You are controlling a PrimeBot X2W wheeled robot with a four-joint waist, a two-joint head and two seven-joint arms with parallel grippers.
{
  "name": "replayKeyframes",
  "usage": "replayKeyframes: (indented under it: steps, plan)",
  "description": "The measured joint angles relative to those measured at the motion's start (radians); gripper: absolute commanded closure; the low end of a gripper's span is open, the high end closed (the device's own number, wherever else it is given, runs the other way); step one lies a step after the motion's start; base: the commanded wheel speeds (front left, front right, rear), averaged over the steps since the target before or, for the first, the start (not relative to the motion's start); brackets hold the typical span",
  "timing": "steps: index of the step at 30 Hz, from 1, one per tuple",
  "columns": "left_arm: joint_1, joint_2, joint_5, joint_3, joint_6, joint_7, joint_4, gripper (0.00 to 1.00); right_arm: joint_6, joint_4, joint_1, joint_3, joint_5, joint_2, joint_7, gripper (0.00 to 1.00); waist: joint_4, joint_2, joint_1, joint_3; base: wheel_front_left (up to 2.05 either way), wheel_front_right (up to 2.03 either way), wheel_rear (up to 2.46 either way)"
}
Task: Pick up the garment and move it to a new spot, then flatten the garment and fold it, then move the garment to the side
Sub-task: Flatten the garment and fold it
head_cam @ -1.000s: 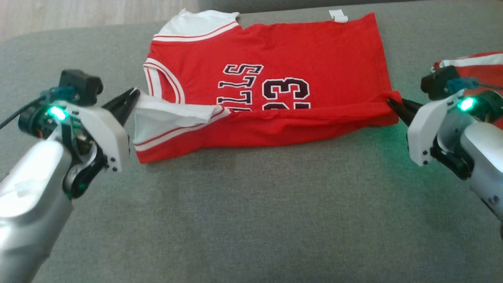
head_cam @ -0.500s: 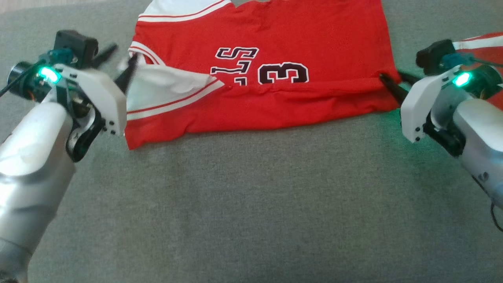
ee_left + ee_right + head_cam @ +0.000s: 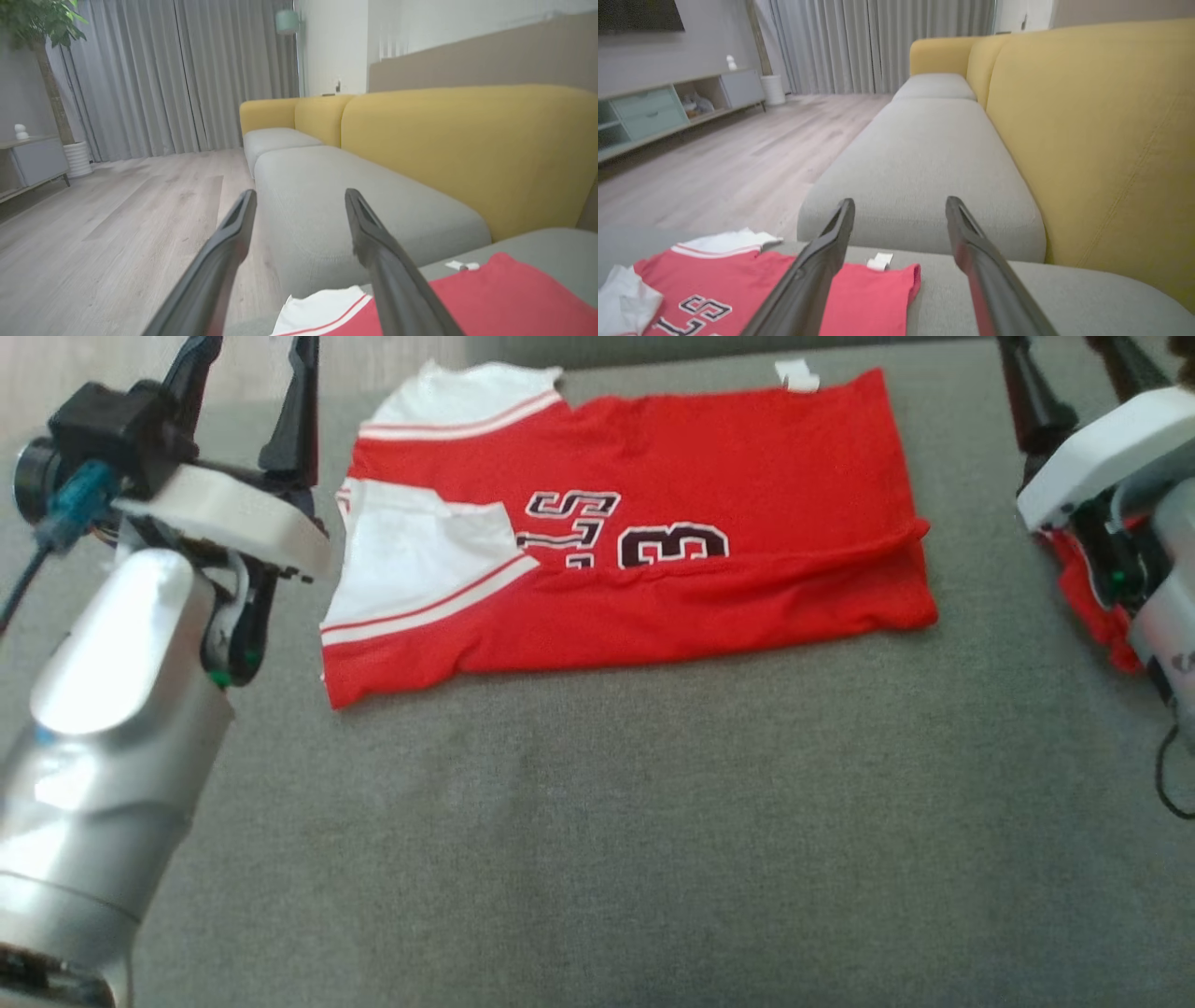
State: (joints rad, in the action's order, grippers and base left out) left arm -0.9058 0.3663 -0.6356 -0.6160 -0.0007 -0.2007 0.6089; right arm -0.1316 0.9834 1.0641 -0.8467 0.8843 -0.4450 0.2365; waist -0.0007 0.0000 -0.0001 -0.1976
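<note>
as spread fingers flank it, the garment lies untouched.

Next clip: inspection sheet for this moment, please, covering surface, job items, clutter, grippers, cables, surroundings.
Surface: grey cushion, red jersey on its far half.
Job's things: red jersey flat, near edge folded over the print, white tag at far edge.
Clutter: second red garment at the right edge, partly behind the right arm.
Grippers: left gripper open, empty; right gripper open, empty; both clear of the jersey.
Cables: dark cable at left wrist; dark loop by right arm.
Surroundings: yellow sofa back, wood floor, grey curtains, low cabinet.
</note>
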Motion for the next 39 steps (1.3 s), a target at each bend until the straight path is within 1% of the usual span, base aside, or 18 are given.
replayKeyframes:
  steps: [3, 5, 8, 10, 12, 14, 17, 19, 22, 25, 27, 29, 32, 35, 39]
  plan:
    - [0.054, -0.009, -0.007, 0.021, 0.032, -0.032, -0.048, 0.0, 0.0, -0.005, -0.005, 0.109, -0.035, 0.027, 0.013, 0.0, 0.0, 0.0, -0.0001, 0.036, 0.0, 0.0, 0.0]
    - [0.108, -0.015, -0.011, 0.036, 0.058, -0.044, -0.084, 0.0, 0.0, -0.055, -0.022, 0.224, -0.098, 0.034, 0.014, 0.0, 0.0, 0.0, -0.0001, 0.057, 0.0, 0.0, 0.0]
    - [0.206, -0.034, -0.007, 0.057, 0.095, -0.051, -0.144, 0.0, 0.0, -0.164, -0.104, 0.427, -0.239, 0.052, 0.019, 0.0, 0.0, 0.0, -0.0002, 0.086, 0.0, 0.0, 0.0]
    - [0.278, -0.052, -0.006, 0.077, 0.119, -0.052, -0.186, 0.0, 0.0, -0.239, -0.221, 0.561, -0.327, 0.096, 0.019, 0.0, 0.002, 0.0, -0.0001, 0.106, 0.0, 0.0, 0.0]
    - [0.356, -0.079, -0.006, 0.122, 0.138, -0.052, -0.238, 0.0, 0.0, -0.311, -0.371, 0.666, -0.428, 0.157, 0.019, 0.0, 0.005, 0.0, -0.0001, 0.124, 0.0, 0.0, 0.0]
    - [0.43, -0.095, 0.016, 0.142, 0.151, -0.053, -0.275, 0.0, 0.0, -0.38, -0.52, 0.75, -0.528, 0.225, 0.019, 0.0, 0.009, 0.0, -0.0002, 0.139, 0.0, 0.0, 0.0]
    - [0.535, -0.115, 0.059, 0.171, 0.159, -0.055, -0.295, 0.0, 0.0, -0.468, -0.698, 0.846, -0.628, 0.33, 0.019, 0.0, 0.013, 0.0, -0.0002, 0.155, 0.0, 0.0, 0.0]
    - [0.595, -0.13, 0.082, 0.201, 0.162, -0.055, -0.297, 0.0, 0.0, -0.518, -0.778, 0.887, -0.672, 0.37, 0.019, 0.0, 0.015, 0.0, 0.0, 0.163, 0.0, 0.0, 0.0]
    - [0.67, -0.153, 0.121, 0.245, 0.165, -0.055, -0.315, 0.0, 0.0, -0.576, -0.855, 0.921, -0.708, 0.384, 0.019, 0.0, 0.01, 0.0, -0.0002, 0.172, 0.0, 0.0, 0.0]
    - [0.724, -0.18, 0.149, 0.289, 0.157, -0.055, -0.32, 0.0, 0.0, -0.6, -0.905, 0.906, -0.729, 0.387, 0.019, 0.0, 0.001, 0.0, -0.0001, 0.173, 0.0, 0.0, 0.0]
    - [0.743, -0.194, 0.166, 0.307, 0.142, -0.055, -0.319, 0.0, 0.0, -0.615, -0.927, 0.881, -0.735, 0.389, 0.019, 0.0, -0.004, 0.0, -0.0001, 0.167, 0.0, 0.0, 0.0]
    - [0.747, -0.201, 0.186, 0.323, 0.124, -0.055, -0.307, 0.0, 0.0, -0.62, -0.931, 0.866, -0.72, 0.398, 0.019, 0.0, -0.011, 0.0, 0.0001, 0.16, 0.0, 0.0, 0.0]
    - [0.744, -0.209, 0.209, 0.341, 0.11, -0.055, -0.283, 0.0, 0.0, -0.635, -0.93, 0.857, -0.704, 0.398, 0.019, 0.0, -0.023, 0.0, 0.0, 0.147, 0.0, 0.0, 0.0]
    - [0.723, -0.216, 0.216, 0.344, 0.096, -0.055, -0.216, 0.0, 0.0, -0.647, -0.928, 0.855, -0.696, 0.398, 0.019, 0.0, -0.035, 0.0, 0.0001, 0.126, 0.0, 0.0, 0.0]
    - [0.669, -0.214, 0.223, 0.349, 0.096, -0.054, -0.148, 0.0, 0.0, -0.658, -0.916, 0.848, -0.69, 0.398, 0.019, 0.0, -0.046, 0.0, 0.0001, 0.098, 0.0, 0.0, 0.0]
